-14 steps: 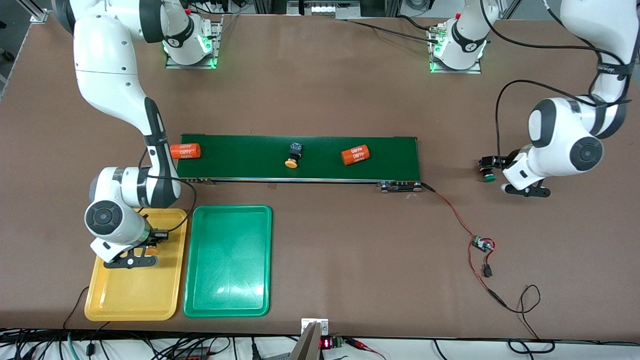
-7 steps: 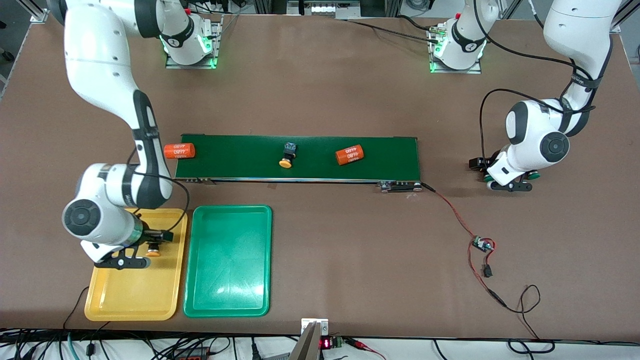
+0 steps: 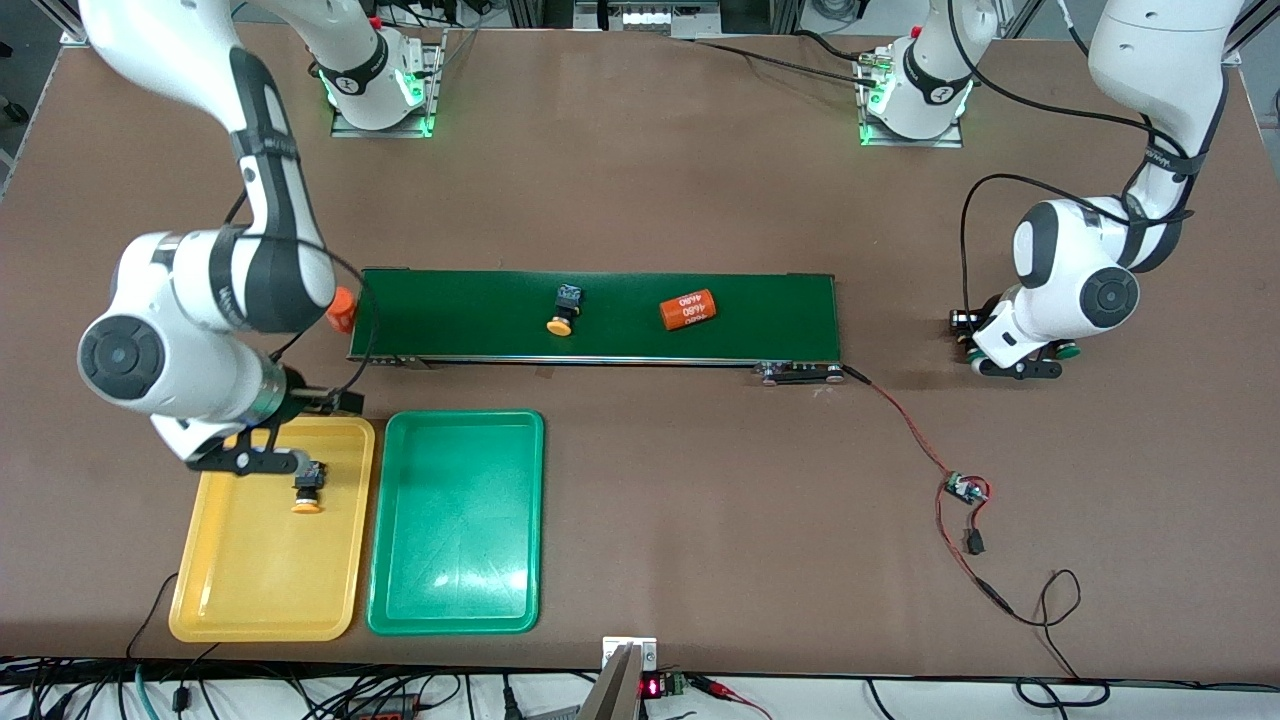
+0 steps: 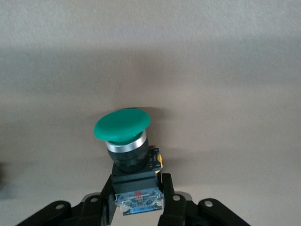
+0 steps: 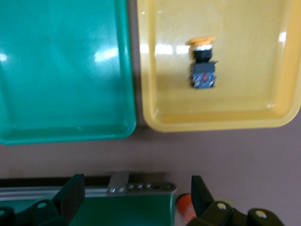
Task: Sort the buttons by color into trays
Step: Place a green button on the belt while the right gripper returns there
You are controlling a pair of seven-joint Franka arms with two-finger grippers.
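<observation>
Your right gripper (image 3: 262,462) has let go and lifted with fingers wide; the orange button (image 3: 308,487) now lies just under it in the yellow tray (image 3: 230,600). Your left gripper (image 3: 1012,362) has squeezed shut on the green button (image 4: 123,127).

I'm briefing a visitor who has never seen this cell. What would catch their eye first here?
Probably the yellow tray and green tray side by side near the front camera, an orange button lying in the yellow one under the open right gripper. Then the dark-green belt mid-table carrying another orange button and an orange cylinder. At the left arm's end, the left gripper is shut on a green button.
</observation>
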